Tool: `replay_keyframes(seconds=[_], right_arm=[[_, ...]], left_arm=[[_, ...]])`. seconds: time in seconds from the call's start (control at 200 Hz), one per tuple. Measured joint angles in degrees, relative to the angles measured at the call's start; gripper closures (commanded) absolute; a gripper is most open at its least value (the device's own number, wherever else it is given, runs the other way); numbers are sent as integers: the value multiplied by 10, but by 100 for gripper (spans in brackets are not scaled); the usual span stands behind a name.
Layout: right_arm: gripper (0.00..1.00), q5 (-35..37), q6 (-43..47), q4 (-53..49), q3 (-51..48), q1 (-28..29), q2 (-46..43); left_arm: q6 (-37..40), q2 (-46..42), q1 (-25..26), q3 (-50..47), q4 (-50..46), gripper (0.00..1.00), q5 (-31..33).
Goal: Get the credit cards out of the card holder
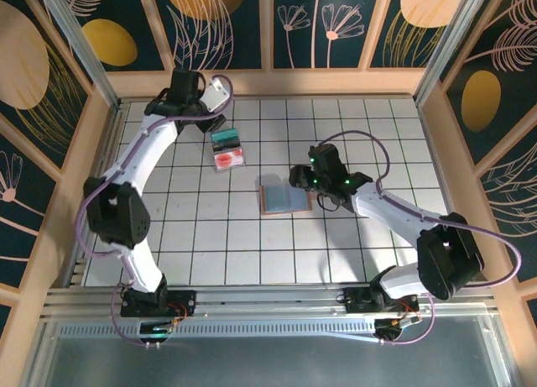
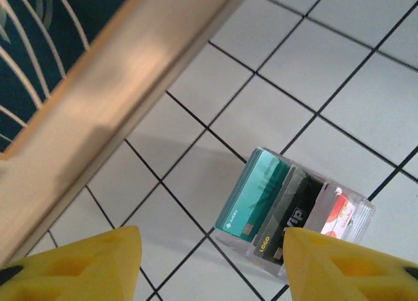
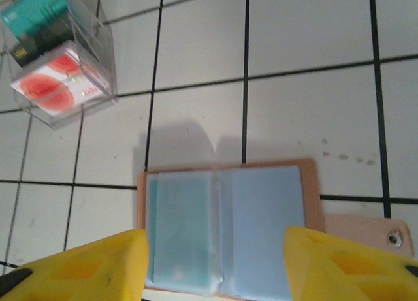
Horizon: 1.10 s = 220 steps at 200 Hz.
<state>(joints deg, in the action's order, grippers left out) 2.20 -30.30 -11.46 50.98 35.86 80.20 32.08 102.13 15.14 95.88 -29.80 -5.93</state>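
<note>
At the near edge a grey metal rail [image 1: 277,307] is seen, and the two arm bases are fixed on it. The bench [image 1: 210,253] is covered with white tiles, split by thin dark lines. Purple cables [image 1: 84,227] are looped along both arms.

Near the middle of the bench the card holder [image 1: 284,200] is laid open and flat, with its pockets facing up. Its tan edge is seen from the right wrist, and its snap tab [image 3: 369,236] is stuck out to one side. The right fingers [image 3: 85,265] are held well above the card holder. They are partly open and nothing is gripped between them.

Further back and to the left, a small clear box [image 1: 228,149] is set on the tiles, well apart from the card holder. The credit cards [image 2: 261,196] are packed in it side by side: a teal one, a dark one and a red-and-white one. The left fingers [image 2: 85,262] are held high above the tiles. They are partly open too, and nothing is gripped.

Behind the tiles a wooden frame [image 1: 268,81] is seen. The walls [image 1: 109,39] are painted dark blue, with pale flowers and yellow rounds.

The near edge of the card holder is cut off at the bottom of the right wrist view. Its pockets are cloudy: something greenish is seen in the left one, but it cannot be made out. Some of the words on the cards are too small to be read.
</note>
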Motion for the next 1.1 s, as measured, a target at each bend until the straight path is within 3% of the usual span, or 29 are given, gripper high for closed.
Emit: replay_keyframes(seconds=[0.13, 0.425, 0.711, 1.101], right_arm=[[43, 18, 0, -19, 9, 25, 23], [44, 49, 0, -48, 40, 86, 74], [47, 56, 1, -66, 84, 116, 137], [41, 60, 14, -90, 121, 130, 204]], left_arm=[[-70, -80, 0, -105, 88, 1, 4], [-265, -227, 0, -320, 270, 1, 40], [-456, -338, 0, -482, 384, 1, 68], [-568, -398, 0, -594, 444, 1, 132]])
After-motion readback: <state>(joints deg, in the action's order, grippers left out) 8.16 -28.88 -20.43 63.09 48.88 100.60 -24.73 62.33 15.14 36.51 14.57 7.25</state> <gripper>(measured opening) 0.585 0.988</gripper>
